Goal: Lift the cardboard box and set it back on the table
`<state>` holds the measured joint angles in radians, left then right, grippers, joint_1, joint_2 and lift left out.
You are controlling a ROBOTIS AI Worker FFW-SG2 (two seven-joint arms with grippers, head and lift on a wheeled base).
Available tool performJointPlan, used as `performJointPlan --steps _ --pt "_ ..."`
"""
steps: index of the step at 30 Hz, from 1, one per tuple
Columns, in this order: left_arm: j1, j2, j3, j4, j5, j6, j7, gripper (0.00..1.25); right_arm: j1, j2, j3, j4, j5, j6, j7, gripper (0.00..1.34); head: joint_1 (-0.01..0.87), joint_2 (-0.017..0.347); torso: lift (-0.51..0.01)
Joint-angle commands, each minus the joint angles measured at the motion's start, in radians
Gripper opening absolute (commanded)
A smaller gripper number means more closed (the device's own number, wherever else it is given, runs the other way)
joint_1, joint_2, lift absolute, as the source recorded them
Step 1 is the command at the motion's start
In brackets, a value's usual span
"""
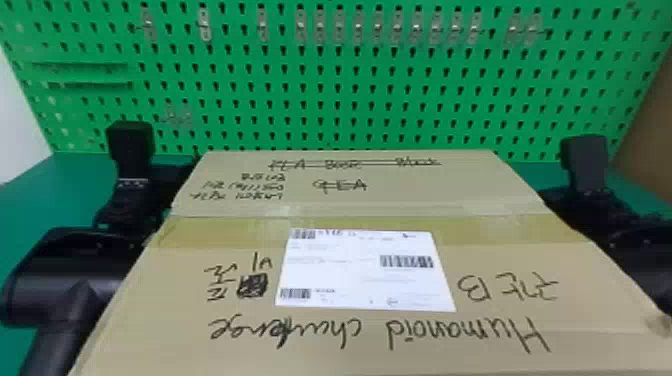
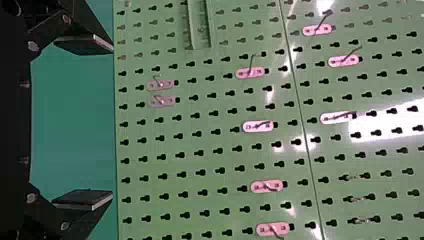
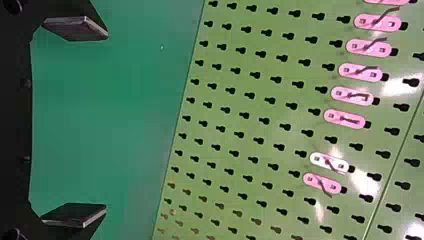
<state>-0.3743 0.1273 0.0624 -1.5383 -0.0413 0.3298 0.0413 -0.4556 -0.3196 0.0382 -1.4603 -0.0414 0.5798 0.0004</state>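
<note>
The closed cardboard box [image 1: 380,340], with handwriting, a tape strip and a white label on top, lies between my two arms in the head view. My left gripper [image 1: 170,182] is at its left side and my right gripper [image 1: 565,200] at its right side, both partly hidden there. Whether the underside rests on the table cannot be told. In the left wrist view my left gripper [image 2: 107,122] is open, its fingers far apart with nothing between them. Likewise, the right wrist view shows my right gripper [image 3: 105,122] open and holding nothing.
A green pegboard [image 1: 330,105] with small hooks stands behind the box. The green table [image 1: 30,200] extends to both sides under the arms. At the far right is a brown surface [image 1: 655,120], and a white wall [image 1: 17,115] at the far left.
</note>
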Motion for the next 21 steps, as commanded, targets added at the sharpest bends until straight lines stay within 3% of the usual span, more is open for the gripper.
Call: performJointPlan --steps 1,21 --pt "0.000 0.000 0.000 0.000 0.000 0.000 0.000 1.01 0.000 0.001 0.000 0.000 0.000 0.000 0.001 1.25 0.566 0.054 -0.183" --pt "0.000 0.000 0.000 0.000 -0.003 0.000 0.000 1.00 0.000 -0.001 0.002 0.000 0.002 0.000 0.000 1.25 0.566 0.054 -0.183"
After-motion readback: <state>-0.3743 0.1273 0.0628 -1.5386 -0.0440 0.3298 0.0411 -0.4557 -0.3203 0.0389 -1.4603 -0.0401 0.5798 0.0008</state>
